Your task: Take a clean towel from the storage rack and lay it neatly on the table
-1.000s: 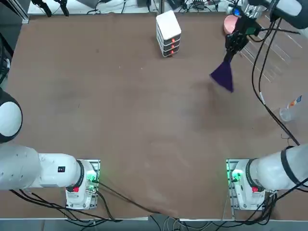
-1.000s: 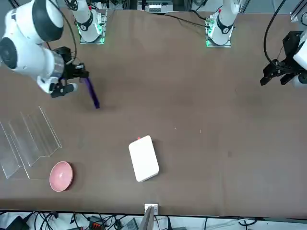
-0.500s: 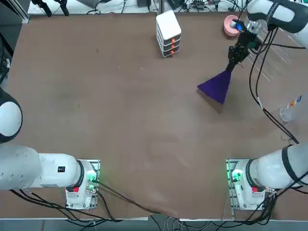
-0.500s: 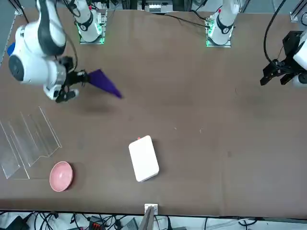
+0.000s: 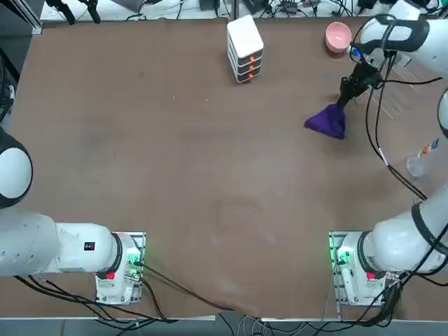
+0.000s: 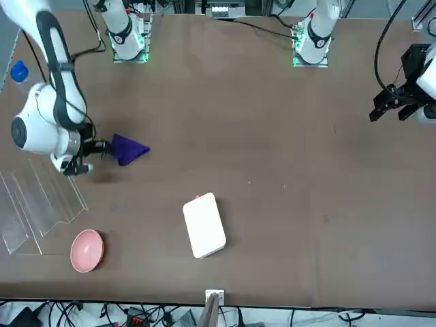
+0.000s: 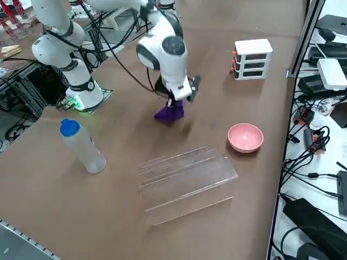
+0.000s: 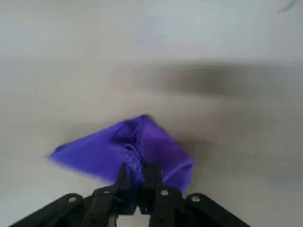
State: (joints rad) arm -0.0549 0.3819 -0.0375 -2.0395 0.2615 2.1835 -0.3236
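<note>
The deep purple towel (image 5: 327, 121) is bunched in a small heap low over the brown table (image 5: 210, 175), right of centre, and its lower folds seem to touch the top. My right gripper (image 5: 344, 100) is shut on the towel's upper edge, on the side toward the rack. The wrist view shows the fingers (image 8: 124, 182) pinching the cloth (image 8: 128, 149). In the side view the gripper (image 7: 174, 103) stands just above the towel (image 7: 169, 113). The see-through storage rack (image 7: 184, 174) lies beyond it near the table's right edge, with nothing in its slots.
A pink bowl (image 5: 338, 35) sits at the far right corner, near the rack (image 6: 37, 197). A white stacked box with orange marks (image 5: 245, 47) stands at the far middle. A clear bottle with a blue cap (image 7: 82, 146) stands by the right edge.
My right gripper has come down toward the table with the towel. The cloth hung, then fanned out toward the middle, and is now bunched up under the gripper.
</note>
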